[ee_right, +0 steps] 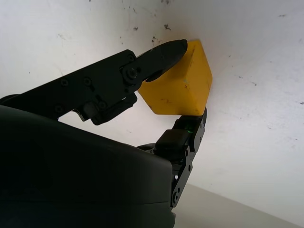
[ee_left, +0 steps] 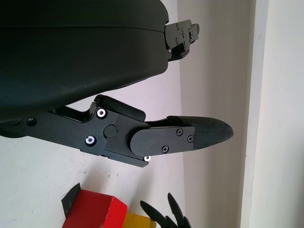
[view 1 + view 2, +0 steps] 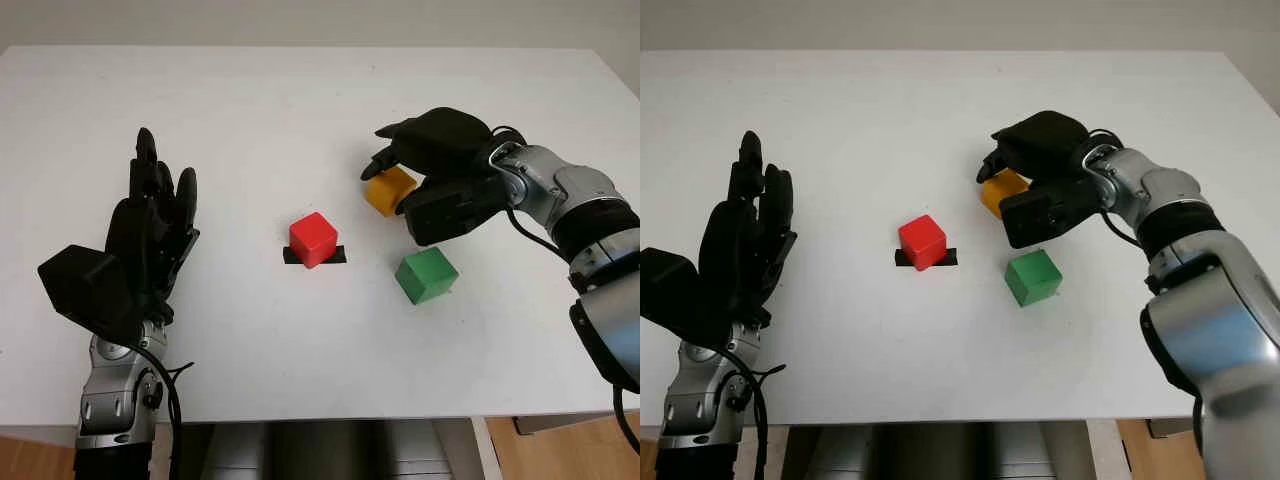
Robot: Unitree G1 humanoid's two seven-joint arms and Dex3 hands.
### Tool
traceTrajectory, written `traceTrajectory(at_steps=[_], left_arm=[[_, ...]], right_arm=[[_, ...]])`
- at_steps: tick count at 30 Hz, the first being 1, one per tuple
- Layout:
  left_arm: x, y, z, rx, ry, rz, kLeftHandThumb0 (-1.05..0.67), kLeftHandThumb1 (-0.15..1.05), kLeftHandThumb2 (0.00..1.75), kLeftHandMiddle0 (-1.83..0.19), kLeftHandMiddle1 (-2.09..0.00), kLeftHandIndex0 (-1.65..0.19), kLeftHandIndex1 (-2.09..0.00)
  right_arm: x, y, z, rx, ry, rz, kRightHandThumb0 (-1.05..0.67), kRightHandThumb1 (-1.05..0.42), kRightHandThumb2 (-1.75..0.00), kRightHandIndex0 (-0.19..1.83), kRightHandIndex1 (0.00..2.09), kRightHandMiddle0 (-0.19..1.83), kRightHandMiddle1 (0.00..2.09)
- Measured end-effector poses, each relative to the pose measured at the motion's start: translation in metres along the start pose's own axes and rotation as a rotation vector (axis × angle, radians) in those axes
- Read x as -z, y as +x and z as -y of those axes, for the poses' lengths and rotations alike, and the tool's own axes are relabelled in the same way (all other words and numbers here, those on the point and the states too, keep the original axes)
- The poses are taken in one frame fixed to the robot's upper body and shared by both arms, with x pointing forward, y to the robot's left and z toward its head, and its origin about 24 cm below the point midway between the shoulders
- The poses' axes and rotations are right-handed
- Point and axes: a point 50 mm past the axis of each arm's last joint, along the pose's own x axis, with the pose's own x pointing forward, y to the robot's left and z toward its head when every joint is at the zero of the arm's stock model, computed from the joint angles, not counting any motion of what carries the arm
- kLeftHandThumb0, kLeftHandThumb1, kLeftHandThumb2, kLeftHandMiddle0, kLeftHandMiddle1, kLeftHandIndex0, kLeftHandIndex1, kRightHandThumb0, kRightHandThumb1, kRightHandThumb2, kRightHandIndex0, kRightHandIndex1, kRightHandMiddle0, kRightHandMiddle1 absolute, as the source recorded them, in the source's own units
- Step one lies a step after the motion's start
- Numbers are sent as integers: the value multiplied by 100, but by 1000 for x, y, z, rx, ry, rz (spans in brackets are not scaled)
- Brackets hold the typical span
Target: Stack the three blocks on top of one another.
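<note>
Right wrist view: the right robot hand pinches the yellow block, seemingly on the white tabletop, right of centre. Red block centre, green block lower right. Left robot hand open, left.

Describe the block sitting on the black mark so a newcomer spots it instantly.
On the white table, look near the middle, between the two hands. The red block sits on a black strip, alone and untouched; the yellow block is in the right hand, the green block on bare table.
</note>
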Motion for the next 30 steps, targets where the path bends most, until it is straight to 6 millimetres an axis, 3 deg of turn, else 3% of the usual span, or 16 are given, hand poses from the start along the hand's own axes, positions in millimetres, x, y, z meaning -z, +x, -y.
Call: traceTrajectory(at_steps=[11,15,20,23,30], left_arm=[[0,0,0,0,1,0,-67,105,47,19,-3,16,-6],[0,0,0,-1,0,1,-67,105,46,19,-3,16,-6],[0,1,0,-1,-2,1,-67,105,47,19,-3,16,-6],[0,1,-1,-1,-1,3,-67,105,48,19,-4,15,-6],[0,1,-1,-4,4,5,-67,105,48,19,-3,16,-5]], right_arm=[[1,-1,-3,23,-23,-4,-33,-86,-6,42,8,96,32],[1,-1,-2,31,-31,-3,-32,-86,-5,44,6,79,64],[1,-1,-2,30,-19,-2,-32,-87,-5,44,5,72,77],[5,-2,4,48,76,-21,-31,-87,-5,42,5,65,90],[14,-7,31,151,485,-29,-31,-93,-6,31,2,39,130]])
